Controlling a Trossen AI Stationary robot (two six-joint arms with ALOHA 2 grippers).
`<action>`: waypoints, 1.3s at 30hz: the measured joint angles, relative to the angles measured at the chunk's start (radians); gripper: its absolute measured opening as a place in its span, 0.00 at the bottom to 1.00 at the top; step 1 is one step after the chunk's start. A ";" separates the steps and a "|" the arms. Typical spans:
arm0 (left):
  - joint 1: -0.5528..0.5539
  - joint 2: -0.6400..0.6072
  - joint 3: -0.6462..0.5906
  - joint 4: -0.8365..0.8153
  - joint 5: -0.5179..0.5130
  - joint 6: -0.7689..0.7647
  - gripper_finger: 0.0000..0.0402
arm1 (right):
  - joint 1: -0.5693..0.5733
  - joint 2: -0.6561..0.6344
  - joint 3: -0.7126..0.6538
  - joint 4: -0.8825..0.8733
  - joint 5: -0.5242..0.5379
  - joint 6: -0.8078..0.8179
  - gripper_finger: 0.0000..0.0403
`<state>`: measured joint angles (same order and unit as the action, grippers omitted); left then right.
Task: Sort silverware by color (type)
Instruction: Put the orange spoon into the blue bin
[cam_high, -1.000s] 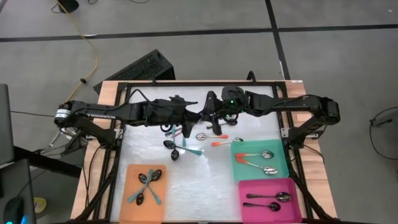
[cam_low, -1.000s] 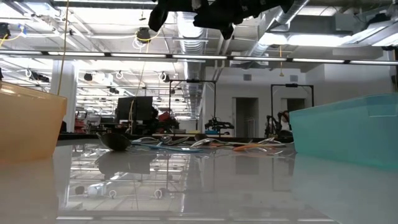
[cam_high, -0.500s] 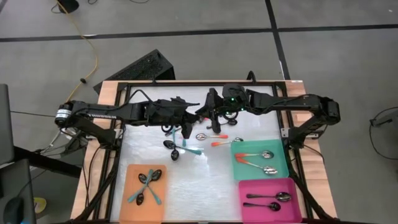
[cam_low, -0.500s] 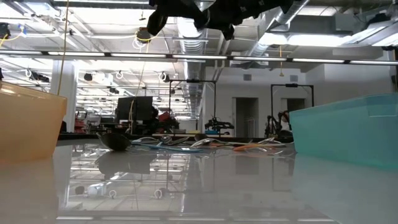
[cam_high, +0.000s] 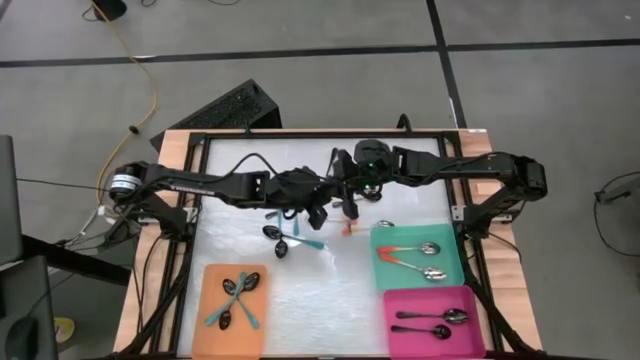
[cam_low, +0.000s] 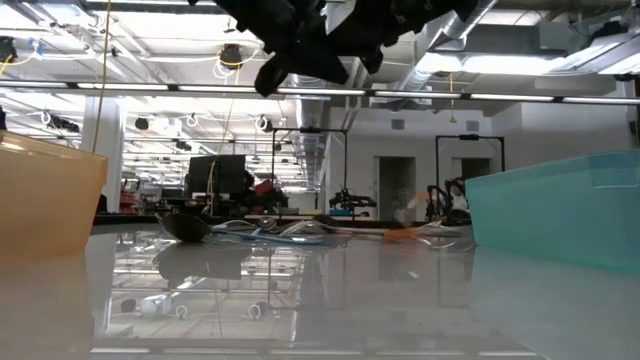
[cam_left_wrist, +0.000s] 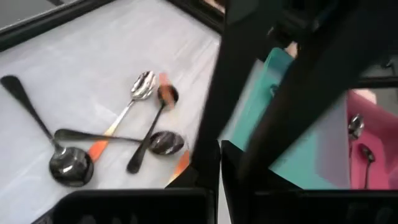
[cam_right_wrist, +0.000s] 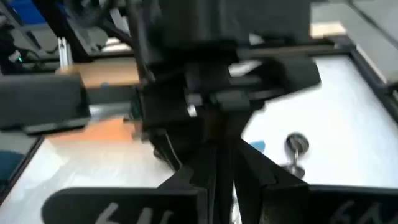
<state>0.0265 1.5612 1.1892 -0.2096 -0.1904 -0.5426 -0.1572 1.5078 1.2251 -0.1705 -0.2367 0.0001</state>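
My two arms (cam_high: 200, 183) were dark, jointed and slim, with black cables looping along them. A green light (cam_high: 366, 156) glowed on my right wrist.

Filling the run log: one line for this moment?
left hand: shut, over centre spoon pile | right hand: beside it | flat teal tray: orange-handled spoons inside

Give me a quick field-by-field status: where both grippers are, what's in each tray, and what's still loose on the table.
left gripper: mid-table over the loose spoons, shut, nothing seen in it
right gripper: close beside the left one, grip unclear
orange tray: teal-handled spoons
teal tray: orange-handled spoons
pink tray: black-handled spoons
loose spoons: a cluster near the table's middle, unsorted
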 joint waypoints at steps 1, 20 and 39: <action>0.000 0.002 0.000 -0.006 -0.001 0.000 0.00 | 0.000 0.000 0.000 -0.018 0.000 0.000 0.16; -0.076 -0.026 0.000 0.030 0.089 0.041 0.00 | -0.006 0.002 -0.025 -0.778 0.330 -0.048 0.31; -0.106 -0.106 0.000 0.036 0.075 0.068 0.11 | -0.020 0.003 -0.324 -0.348 0.313 -0.017 0.57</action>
<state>-0.0792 1.4556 1.1896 -0.1740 -0.1157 -0.4747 -0.1776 1.5105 0.9016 -0.5180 0.0761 -0.0168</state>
